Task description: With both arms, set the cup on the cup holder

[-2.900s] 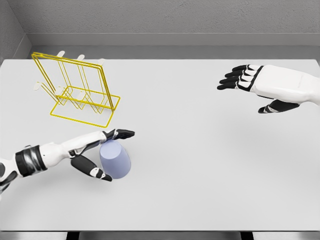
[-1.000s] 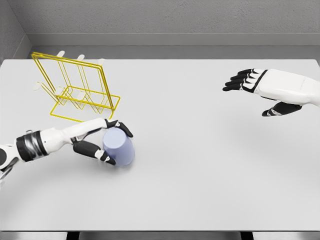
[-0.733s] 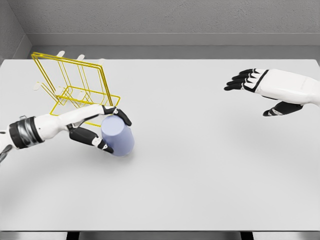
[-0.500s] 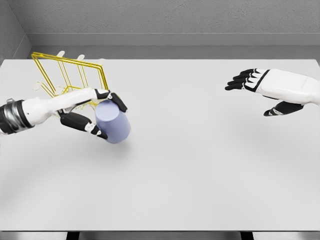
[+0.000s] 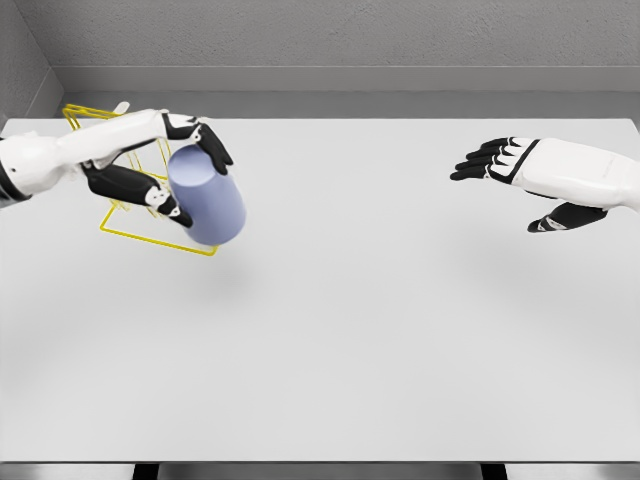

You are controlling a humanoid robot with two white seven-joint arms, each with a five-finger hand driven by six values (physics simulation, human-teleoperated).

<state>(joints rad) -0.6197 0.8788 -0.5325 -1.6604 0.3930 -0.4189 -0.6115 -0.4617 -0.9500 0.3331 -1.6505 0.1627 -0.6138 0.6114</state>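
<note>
A pale lavender cup (image 5: 207,198) hangs in the air at the upper left, tilted, with my left hand (image 5: 175,160) shut on it, fingers over its top and thumb underneath. Behind the hand and cup stands the yellow wire cup holder (image 5: 128,226), mostly hidden; its base frame and top left corner show. My right hand (image 5: 520,175) hovers open above the table at the far right, fingers spread and pointing left, far from the cup.
The white table (image 5: 380,330) spreads across the view, with its front edge at the bottom. A grey wall runs along the back, close behind the holder.
My left hand closed on the cup, lifted it off the table and carried it up and left, in front of the holder. The right hand drifted slightly right.
</note>
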